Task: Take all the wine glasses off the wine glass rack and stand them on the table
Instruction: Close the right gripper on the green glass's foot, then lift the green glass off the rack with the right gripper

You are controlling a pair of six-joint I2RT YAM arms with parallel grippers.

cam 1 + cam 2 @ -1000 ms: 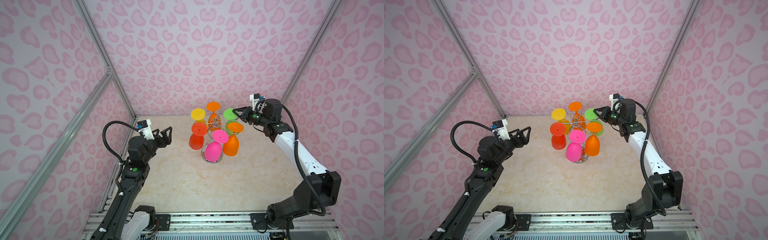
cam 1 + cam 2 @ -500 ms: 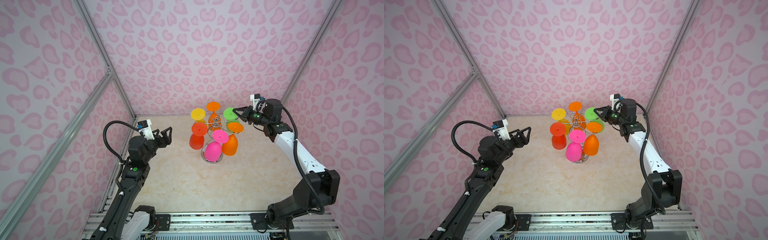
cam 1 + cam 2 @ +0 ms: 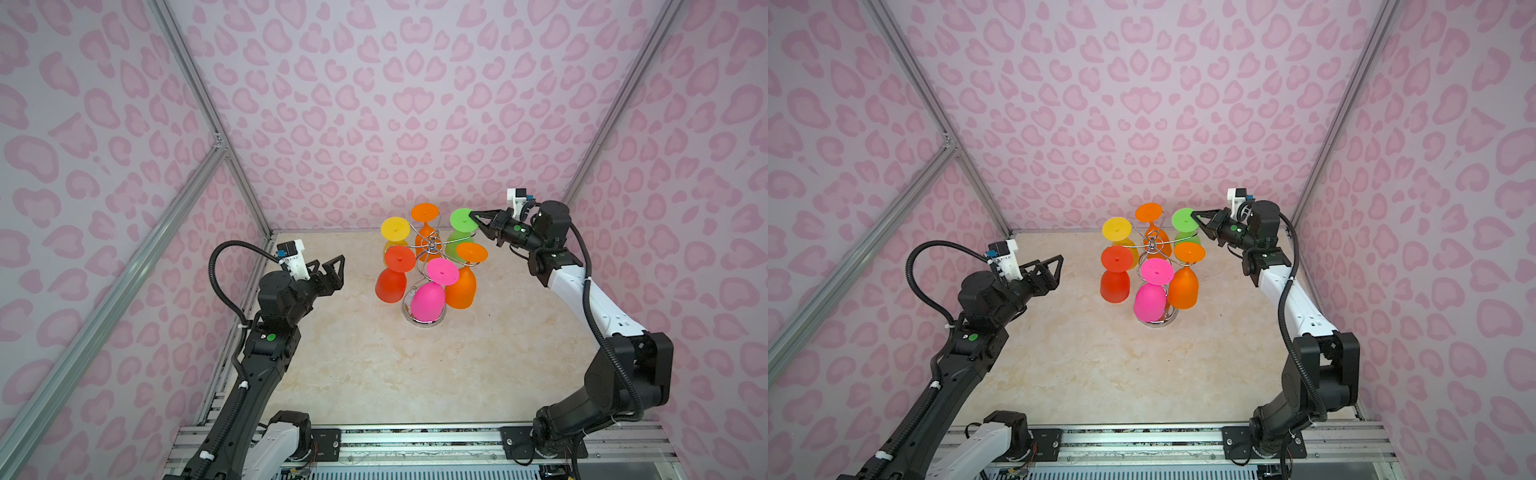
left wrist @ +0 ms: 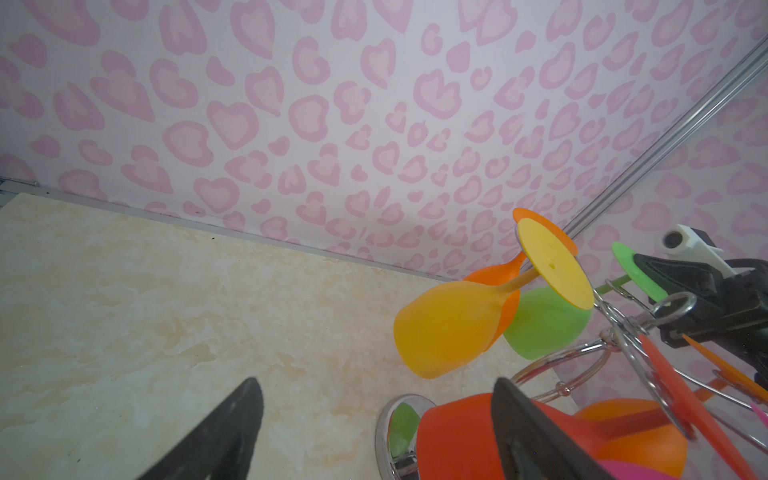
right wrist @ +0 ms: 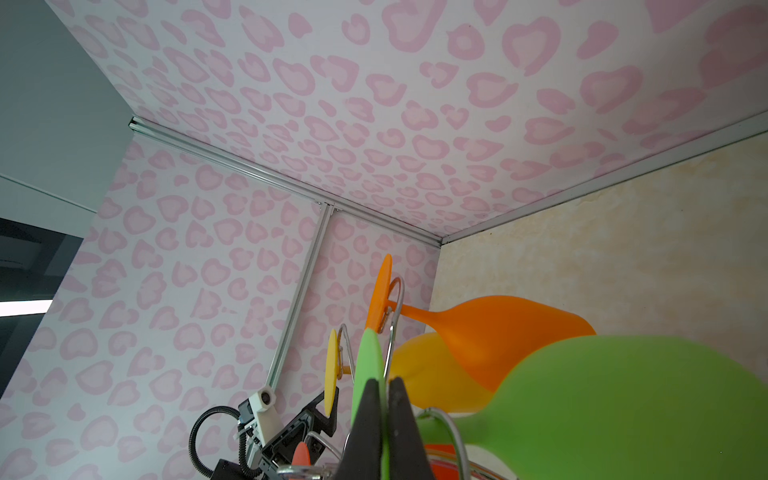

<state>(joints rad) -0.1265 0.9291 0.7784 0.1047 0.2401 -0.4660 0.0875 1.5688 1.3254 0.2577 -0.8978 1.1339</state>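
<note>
Step in hand: grasp made, pull-off not yet done. The lime-green plastic wine glass point(image 3: 462, 219) is hung bowl-down from a back arm of the chrome wire wine glass rack point(image 3: 424, 324), on the side nearest the right arm, with its flat round foot seated on the curled wire. The right gripper point(image 3: 473, 216) is set level at foot height. In the right wrist view its black fingers point(image 5: 365, 415) are pressed together on the rim of the green foot, with the disc edge pinched between them. The rack is stood on the beige marbled surface point(image 3: 374, 374) with five more coloured glasses hung around it. The back orange plastic glass point(image 3: 424, 212) and the front orange plastic glass are just beside the green one. The left gripper point(image 3: 332, 270) is held well apart from the rack, fingers spread wide, nothing in them.

Next move, judged: the foot needs to be drawn outward along its arm, away from the hub, until the stem is clear of the wire's open end. Only then can the glass be carried off. On a straight lift the bowl is likely to be caught under the wire. The light rack may be dragged or tipped by the pull, and the orange foot knocked.
</note>
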